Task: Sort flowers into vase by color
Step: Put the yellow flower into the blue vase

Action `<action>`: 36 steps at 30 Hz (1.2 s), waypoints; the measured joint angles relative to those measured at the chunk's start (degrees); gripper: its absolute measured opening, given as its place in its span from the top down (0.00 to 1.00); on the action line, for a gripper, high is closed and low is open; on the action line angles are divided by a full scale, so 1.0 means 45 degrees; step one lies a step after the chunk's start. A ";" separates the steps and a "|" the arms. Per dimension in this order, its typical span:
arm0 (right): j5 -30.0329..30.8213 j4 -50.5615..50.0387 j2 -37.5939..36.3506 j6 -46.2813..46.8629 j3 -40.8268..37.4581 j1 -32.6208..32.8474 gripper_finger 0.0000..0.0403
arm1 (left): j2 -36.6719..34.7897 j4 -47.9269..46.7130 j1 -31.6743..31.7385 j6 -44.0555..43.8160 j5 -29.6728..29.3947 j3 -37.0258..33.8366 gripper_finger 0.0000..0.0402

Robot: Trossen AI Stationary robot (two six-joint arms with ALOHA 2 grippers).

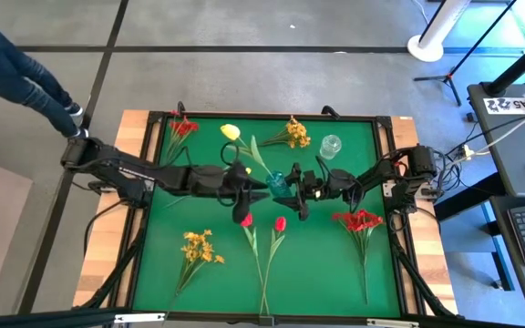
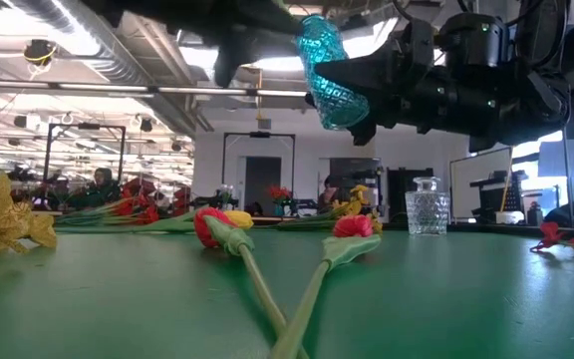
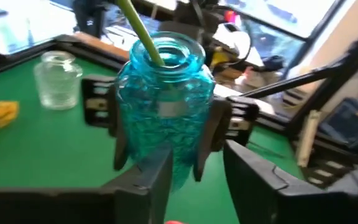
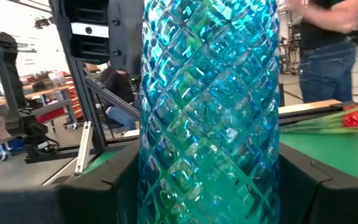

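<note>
High view: the 2 arms meet over the middle of the green bench. The right gripper clasps a blue vase, with the left gripper just beside it on the left. A yellow tulip leans far-left out of the vase on its stem. On the bench lie 2 red tulips near the middle, a yellow-orange cluster near left, a red spray right, another red spray far left, a yellow cluster and a clear glass vase far.

Low view: the blue vase hangs tilted above the bench, well clear of the red tulips below.

Left wrist view: the left fingers stand apart, holding nothing; the green stem sits in the vase's mouth, and the right fingers press both sides of the vase.

Right wrist view: the vase fills the gap between the right gripper's fingers, gripped.
</note>
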 joint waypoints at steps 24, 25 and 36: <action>0.0282 -0.0161 0.0015 0.0176 -0.0012 0.0562 0.39 | 0.0197 0.1994 0.0326 0.0139 -0.1081 0.0061 0.55; 0.0135 -0.0208 0.0015 0.0150 -0.0013 0.0568 0.39 | 0.0291 0.1968 0.0356 0.0053 -0.1146 0.0061 0.55; 0.0091 -0.0628 0.0019 0.0225 -0.0053 0.0586 0.39 | 0.1632 0.3413 0.0401 0.0061 -0.0820 0.0075 0.55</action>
